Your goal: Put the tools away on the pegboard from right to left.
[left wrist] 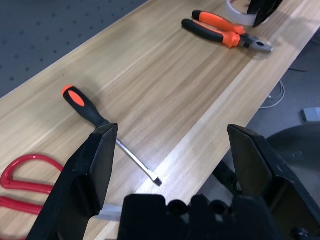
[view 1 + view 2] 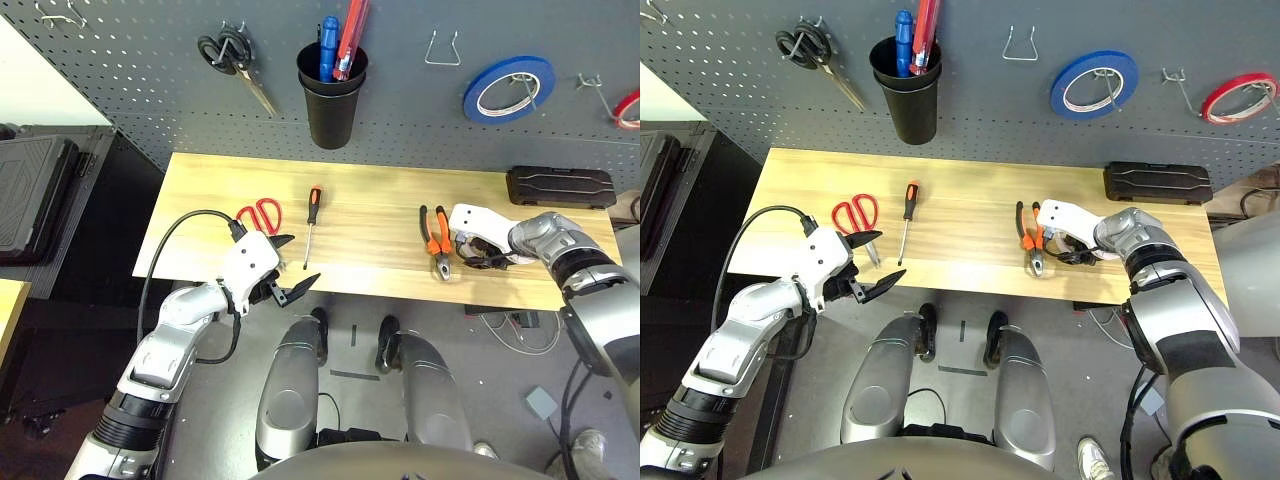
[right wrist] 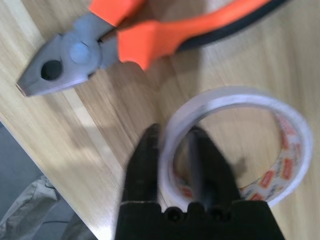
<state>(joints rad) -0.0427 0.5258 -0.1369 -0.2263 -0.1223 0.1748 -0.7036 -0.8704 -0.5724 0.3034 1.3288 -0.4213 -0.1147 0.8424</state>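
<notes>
The right pincer [image 3: 172,150] was closing on the wall of the white tape roll [image 3: 235,145], which lay on the desk [image 2: 380,215] at right of frame just beside the pliers [image 2: 436,240]; a good lift would rise straight up, clear of them, toward a free hook on the pegboard [image 2: 420,110]. The left pincer [image 2: 290,270] hung spread at lower left. The black cup [image 2: 331,100], upper centre, held blue and red pens.

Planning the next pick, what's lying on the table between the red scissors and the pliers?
The screwdriver alone lies between the red scissors and the pliers; the rest is bare wood, seen in the left eye view.
</notes>
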